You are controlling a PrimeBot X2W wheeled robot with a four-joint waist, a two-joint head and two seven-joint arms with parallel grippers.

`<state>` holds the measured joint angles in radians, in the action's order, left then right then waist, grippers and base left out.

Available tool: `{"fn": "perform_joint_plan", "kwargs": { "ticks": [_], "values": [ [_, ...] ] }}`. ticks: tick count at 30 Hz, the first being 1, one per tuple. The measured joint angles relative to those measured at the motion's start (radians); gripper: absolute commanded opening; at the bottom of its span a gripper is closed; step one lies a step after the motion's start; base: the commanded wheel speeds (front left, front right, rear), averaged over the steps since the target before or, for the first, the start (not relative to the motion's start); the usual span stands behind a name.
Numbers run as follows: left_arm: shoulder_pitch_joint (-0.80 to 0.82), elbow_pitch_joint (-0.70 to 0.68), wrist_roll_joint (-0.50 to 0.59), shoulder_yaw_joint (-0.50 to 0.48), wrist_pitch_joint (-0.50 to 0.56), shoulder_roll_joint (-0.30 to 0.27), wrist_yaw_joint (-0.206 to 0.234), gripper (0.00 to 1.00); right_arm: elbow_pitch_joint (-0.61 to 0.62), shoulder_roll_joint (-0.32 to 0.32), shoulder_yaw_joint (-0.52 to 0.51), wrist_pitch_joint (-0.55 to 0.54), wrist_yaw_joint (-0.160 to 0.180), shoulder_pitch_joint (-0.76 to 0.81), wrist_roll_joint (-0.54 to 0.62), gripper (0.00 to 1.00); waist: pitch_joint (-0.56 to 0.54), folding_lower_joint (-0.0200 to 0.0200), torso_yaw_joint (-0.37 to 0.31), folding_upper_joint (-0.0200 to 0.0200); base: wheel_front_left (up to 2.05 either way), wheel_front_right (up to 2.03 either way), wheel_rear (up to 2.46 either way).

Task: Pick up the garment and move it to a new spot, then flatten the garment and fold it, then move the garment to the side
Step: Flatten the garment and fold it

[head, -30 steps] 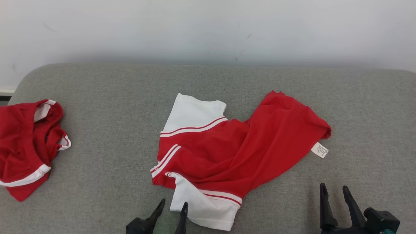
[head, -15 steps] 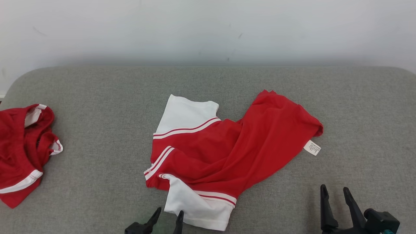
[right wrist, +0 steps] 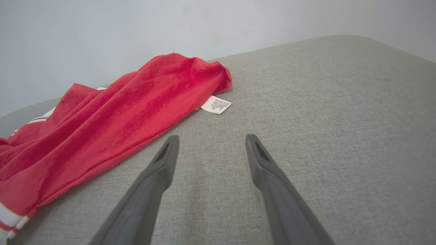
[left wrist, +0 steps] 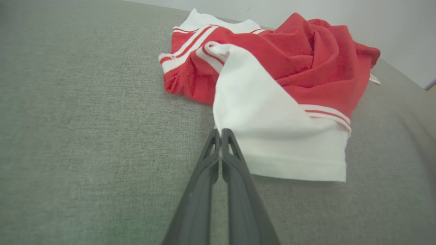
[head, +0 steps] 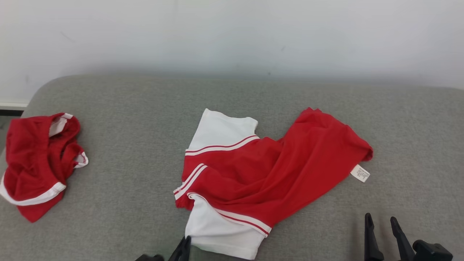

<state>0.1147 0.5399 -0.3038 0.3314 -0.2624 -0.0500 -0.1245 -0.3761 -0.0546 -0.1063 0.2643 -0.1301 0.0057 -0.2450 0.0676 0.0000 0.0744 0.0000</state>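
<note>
The garment (head: 272, 174), a red shirt with white sleeves and white stripes, lies crumpled in the middle of the grey cushion (head: 127, 108). My left gripper (head: 185, 240) is at the bottom edge, shut on the near-left edge of the white sleeve (head: 221, 235). In the left wrist view the two fingers meet at the left gripper's tip (left wrist: 220, 131), right where the white sleeve (left wrist: 272, 136) of the garment (left wrist: 306, 61) begins. My right gripper (head: 380, 219) stands open at the lower right, apart from the cloth. In its wrist view the right gripper (right wrist: 211, 139) holds nothing, with the garment (right wrist: 119, 112) to its left.
A second red garment with white trim (head: 36, 163) lies bunched at the cushion's left end. A white care label (head: 360, 173) sticks out of the shirt's right side. Behind the cushion rises a pale wall (head: 232, 32). Bare grey cushion lies to the right (head: 417, 145).
My left gripper has shut at the edge of the white sleeve; it was open before. The head camera has shifted. The right gripper stays open.
</note>
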Motion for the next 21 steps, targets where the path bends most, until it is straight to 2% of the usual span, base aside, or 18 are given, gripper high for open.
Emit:
{"fn": "perform_joint_plan", "kwargs": {
  "ticks": [2,6,13,14,17,21],
  "values": [
    [-0.041,-0.048,-0.01,-0.028,0.0,0.0,0.002,0.0,-0.002,0.001,-0.002,0.0,0.0,0.001,-0.001,1.0,-0.004,0.0,0.015,0.0,0.0,0.0,0.0],
    [-0.148,-0.14,-0.013,-0.078,0.0,-0.022,0.034,0.0,-0.002,0.001,-0.015,0.0,0.0,0.0,-0.006,1.0,-0.006,0.0,0.05,0.0,0.0,0.0,0.0],
    [-0.192,-0.177,-0.03,-0.097,0.004,-0.039,0.042,0.0,-0.01,0.002,-0.007,0.0,0.0,-0.007,-0.007,1.0,0.006,0.0,0.075,0.0,0.0,0.0,0.0],
    [-0.187,-0.17,-0.031,-0.097,0.004,-0.036,0.047,1.0,-0.012,0.002,-0.004,0.0,0.0,-0.01,-0.002,1.0,0.01,0.0002,0.074,0.0,0.0,0.0,0.0],
    [-0.17,-0.162,-0.032,-0.101,0.003,-0.029,0.054,1.0,-0.014,-0.019,0.007,0.0,0.0,-0.02,0.028,1.0,0.012,0.0001,0.068,0.0,0.0,0.0,0.0],
    [-0.17,-0.156,-0.032,-0.105,0.003,-0.021,0.053,1.0,-0.039,-0.078,0.024,0.0,0.0,-0.043,0.097,1.0,0.018,0.0001,0.065,0.0,0.0,0.0,0.0]
  ]
}}
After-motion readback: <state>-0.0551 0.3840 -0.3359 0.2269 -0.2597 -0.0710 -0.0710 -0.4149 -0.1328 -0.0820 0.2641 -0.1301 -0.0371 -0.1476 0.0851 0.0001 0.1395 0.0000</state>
